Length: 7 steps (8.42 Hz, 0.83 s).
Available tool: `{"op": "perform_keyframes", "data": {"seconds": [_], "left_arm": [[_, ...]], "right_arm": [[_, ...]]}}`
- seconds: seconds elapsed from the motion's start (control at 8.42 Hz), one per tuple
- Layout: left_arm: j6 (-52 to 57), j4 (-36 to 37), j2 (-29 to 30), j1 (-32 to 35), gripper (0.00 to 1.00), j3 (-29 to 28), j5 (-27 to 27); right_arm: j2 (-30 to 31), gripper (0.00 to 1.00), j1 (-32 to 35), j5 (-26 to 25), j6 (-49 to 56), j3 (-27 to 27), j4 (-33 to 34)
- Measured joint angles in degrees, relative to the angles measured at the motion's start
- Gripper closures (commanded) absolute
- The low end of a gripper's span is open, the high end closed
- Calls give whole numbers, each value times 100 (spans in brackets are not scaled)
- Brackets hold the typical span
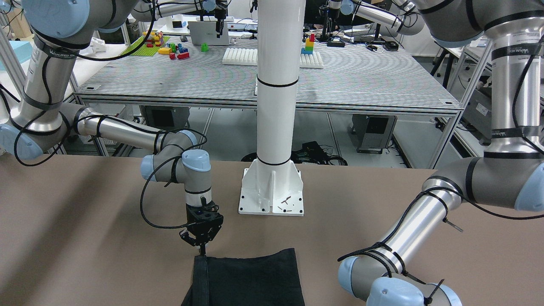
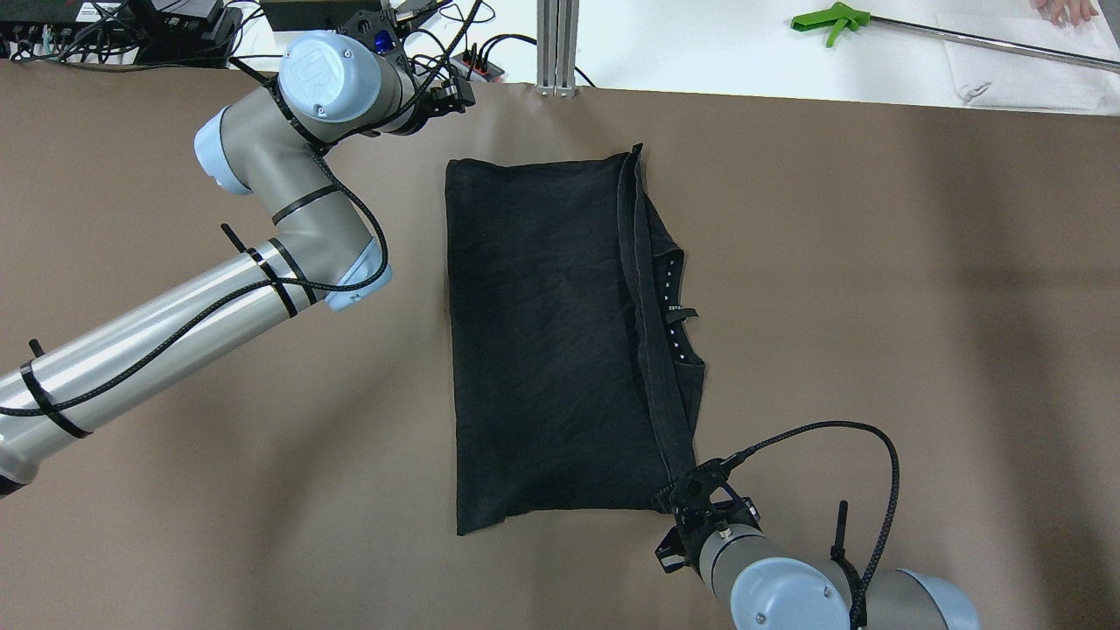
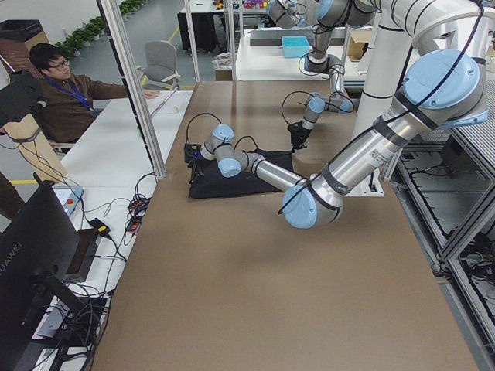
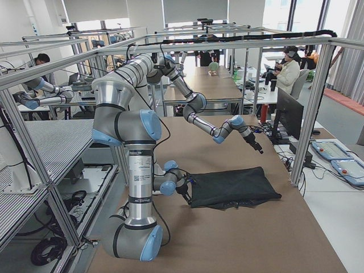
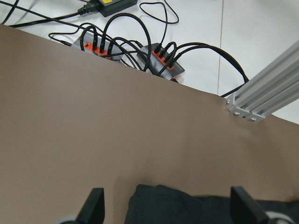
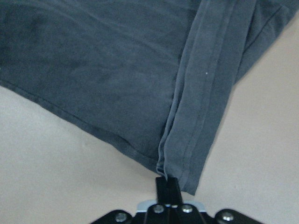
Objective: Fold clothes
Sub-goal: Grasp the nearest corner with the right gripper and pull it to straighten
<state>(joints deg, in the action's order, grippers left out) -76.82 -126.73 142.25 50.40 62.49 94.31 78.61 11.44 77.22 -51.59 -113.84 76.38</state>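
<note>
The clothes (image 2: 542, 332) are one black garment lying flat on the brown table, folded into a rough rectangle, with a thicker hem band (image 2: 652, 350) along its right side. My right gripper (image 2: 682, 500) is at the corner nearest the robot, shut on the end of that hem band (image 6: 205, 93); the front view shows the right gripper (image 1: 200, 244) low at the cloth's edge (image 1: 250, 276). My left gripper (image 5: 167, 200) hangs open over the far left corner of the garment (image 5: 187, 207), its fingers wide apart and touching nothing. The overhead view places the left gripper (image 2: 437, 96) just beyond that corner.
The white pedestal base (image 1: 272, 187) stands on the robot's side of the garment. An aluminium post (image 2: 557, 44) and cabled power strips (image 5: 140, 46) sit past the table's far edge. A green grabber tool (image 2: 831, 17) lies on the white table there. A person (image 3: 62, 85) sits at that side.
</note>
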Motion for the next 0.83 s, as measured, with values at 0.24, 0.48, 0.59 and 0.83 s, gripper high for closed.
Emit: {"op": "perform_keyframes", "data": {"seconds": [0.24,0.48,0.59,0.83], "left_arm": [[0,-1,-3,-8,5,0,0],[0,0,-4,-12,5,-6,0],[0,-1,-5,-12,5,-7,-4],[0,-1,-5,-12,5,-8,-8]], "right_arm": [[-2,100,48,-44,9,-73,6],[39,100,304,152,70,-216,-8],[63,100,467,346,84,-236,-32],[73,100,813,803,0,-215,-161]]}}
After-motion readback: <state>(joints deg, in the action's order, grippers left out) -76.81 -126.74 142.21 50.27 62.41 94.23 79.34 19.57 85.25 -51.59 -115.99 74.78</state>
